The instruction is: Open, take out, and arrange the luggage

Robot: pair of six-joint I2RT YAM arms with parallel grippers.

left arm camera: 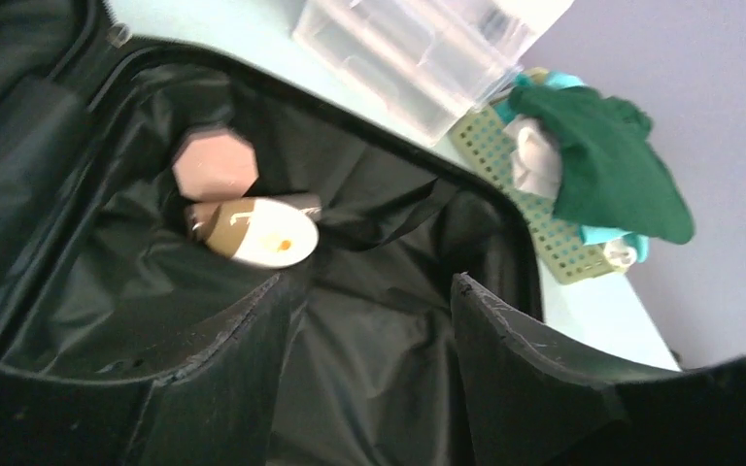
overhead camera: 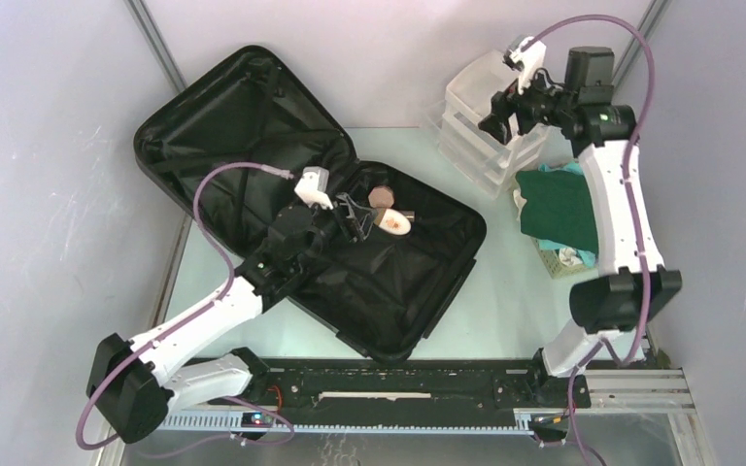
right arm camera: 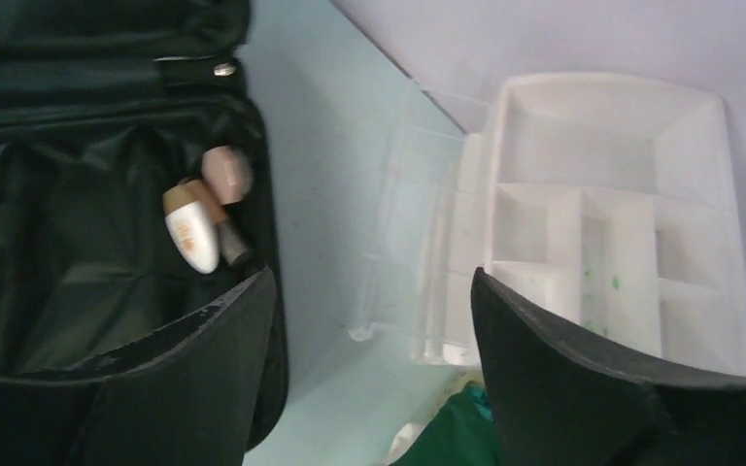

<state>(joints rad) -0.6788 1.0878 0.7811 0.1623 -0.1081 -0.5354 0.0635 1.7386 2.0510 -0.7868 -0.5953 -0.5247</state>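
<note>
The luggage (overhead camera: 389,282) lies open on the pale table (overhead camera: 505,311), left of centre, its lower half flat and its lid tipped back toward the far left corner. The shell is hard and black, and the lining is slack, wrinkled black fabric. Only the overhead view takes in both halves; the left wrist view shows what sits in the lower half: a flat pink octagonal compact (left arm camera: 215,163) touching a cream bottle with a rounded end (left arm camera: 262,233). The right wrist view adds a slim dark tube (right arm camera: 234,241) lying against that bottle. The left gripper (left arm camera: 369,282) hangs over the lining just short of these items, its fingers spread with nothing between them. Right of the suitcase stands a translucent white plastic drawer organizer (overhead camera: 476,92). From above it reads as stacked tiers, while the right wrist view shows its top tray split into square and oblong compartments. The right gripper (right arm camera: 371,277) is above it, fingers apart and empty. Nearer the arms, a pale yellow perforated basket (left arm camera: 544,238) holds a rumpled dark green cloth (overhead camera: 556,206).
</note>
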